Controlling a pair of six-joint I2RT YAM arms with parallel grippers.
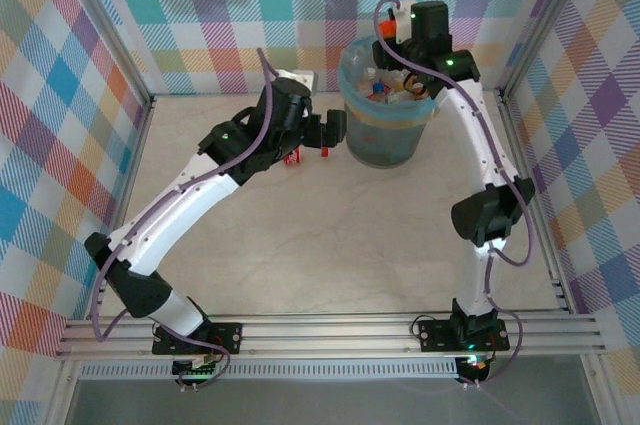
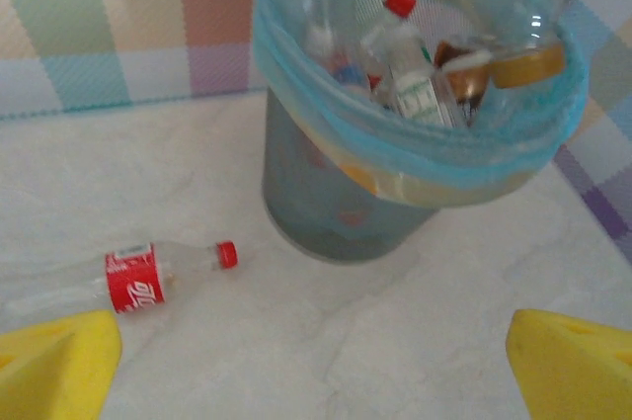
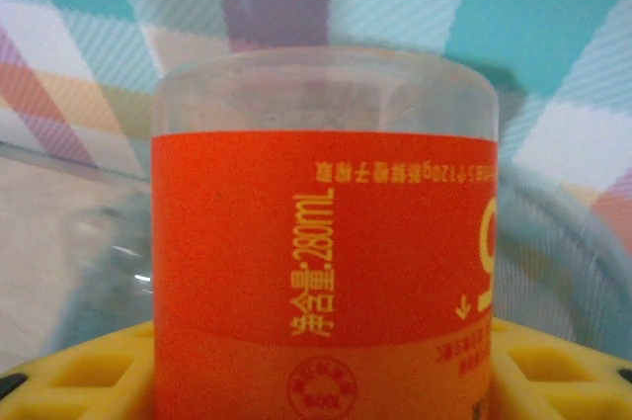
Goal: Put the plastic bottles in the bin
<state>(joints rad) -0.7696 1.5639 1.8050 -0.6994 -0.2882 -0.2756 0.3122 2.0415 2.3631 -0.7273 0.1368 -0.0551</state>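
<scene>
Orange-label bottle (image 3: 321, 272) in right pincer (image 3: 318, 376) over bin (image 2: 326, 212), red-label bottle (image 2: 138, 280) near it

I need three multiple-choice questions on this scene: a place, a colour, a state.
1. The red-label bottle lies: A on the table beside the bin; B inside the bin; C on the bin's rim.
2. The held bottle in the right fingers is labelled: A blue; B green; C orange.
3. The left fingers are: A shut on a bottle; B open and empty; C gripping the bin.
Answers: 1 A, it lies flat there; 2 C, orange print shows; 3 B, yellow tips stand apart.
</scene>
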